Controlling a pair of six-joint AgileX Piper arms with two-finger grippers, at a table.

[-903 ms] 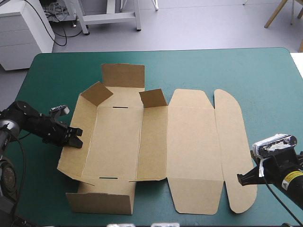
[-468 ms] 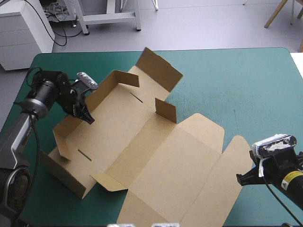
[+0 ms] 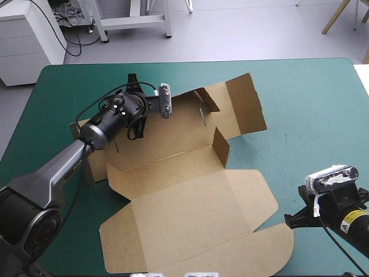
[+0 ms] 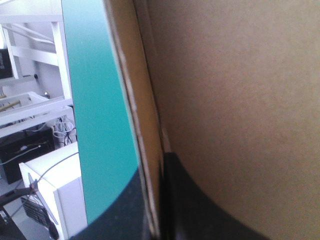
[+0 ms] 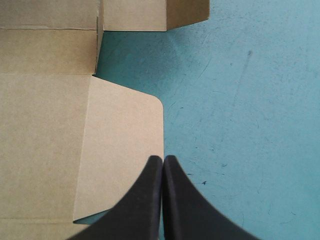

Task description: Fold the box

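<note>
The box (image 3: 190, 196), a cut sheet of brown corrugated board, lies askew across the middle of the teal-green table (image 3: 311, 104). Its lid panel and rounded tuck flap (image 3: 242, 257) lie flat toward the near edge, while the tray part stands half-formed toward the far left. There a broad end flap (image 3: 245, 107) is raised, and a small corner tab (image 3: 221, 147) stands upright beside it. The left jaws are clamped on the tray's long side wall (image 3: 101, 164) near the middle of its length. In the left wrist view the board's edge runs between the two black fingers (image 4: 200, 210), which are all but together. The right jaws are together in one pointed arch and hold nothing. They hang above the near right of the table, with the curved corner of a flat brown flap (image 5: 125, 150) just ahead of them. The step in hand looks like turning the whole box clockwise with its far side lifted. To do it well, the left jaws should probably keep their grip low and close to the fold line, so that the box comes round with the wall rather than bowing. The pull should be slow, since the whole sheet seems free to slide on the smooth cover. The right jaws would likely help most by keeping clear of the box as it turns. After that the loose tabs can be steered inside the wall before it is tucked over them.
</note>
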